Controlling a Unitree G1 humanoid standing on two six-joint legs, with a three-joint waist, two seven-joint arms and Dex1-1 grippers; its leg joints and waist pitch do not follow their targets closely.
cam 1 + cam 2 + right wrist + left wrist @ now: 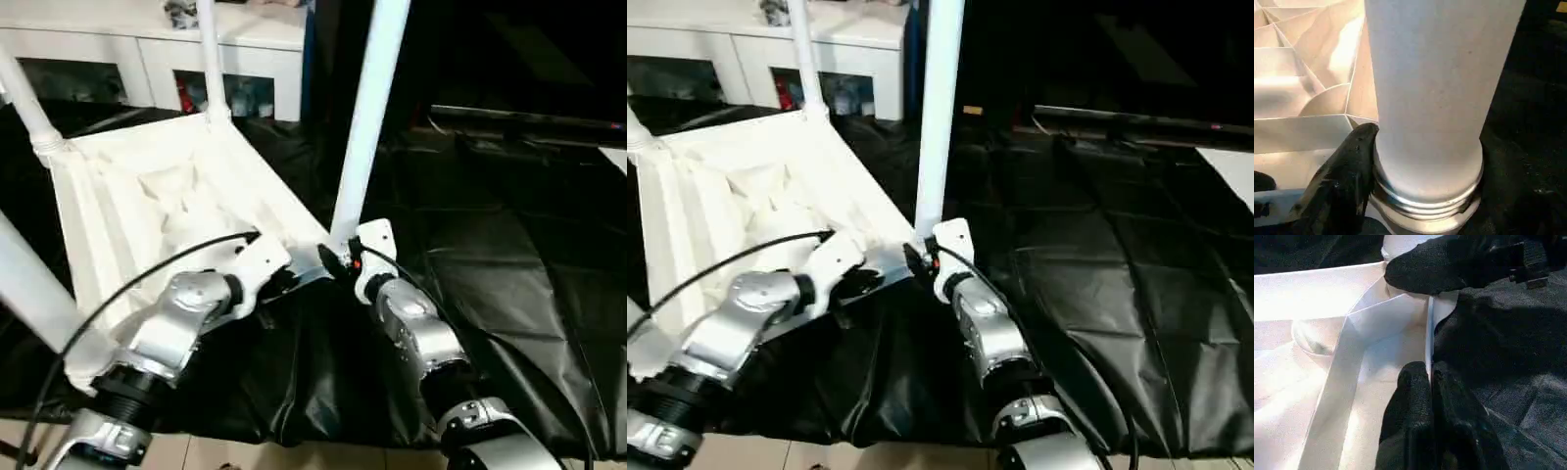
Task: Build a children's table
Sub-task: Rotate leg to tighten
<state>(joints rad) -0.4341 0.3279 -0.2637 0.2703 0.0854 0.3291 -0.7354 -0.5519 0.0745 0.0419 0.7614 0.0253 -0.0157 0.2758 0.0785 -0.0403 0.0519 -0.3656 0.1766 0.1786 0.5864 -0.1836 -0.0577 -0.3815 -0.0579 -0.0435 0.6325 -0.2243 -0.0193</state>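
Note:
The children's table lies upside down, its white ribbed top [147, 196] on the black cover with legs standing up from the corner sockets. My left gripper [1430, 374] is shut on the thin rim of the top near the near-right corner. At that corner a long white leg [367, 117] rises from its socket, with threads showing at its base [1425, 200]. My right gripper [338, 259] is closed around the foot of this leg, and one black finger [1347, 181] presses against its side. The other finger is hidden behind the leg.
Three more white legs stand at the far corner [211, 59], the left corner [24, 98] and the near-left corner [29, 294]. A white glass-door cabinet [147, 49] stands behind. The black cover [509, 255] stretches to the right, with a dark flat object [519, 122] at the back.

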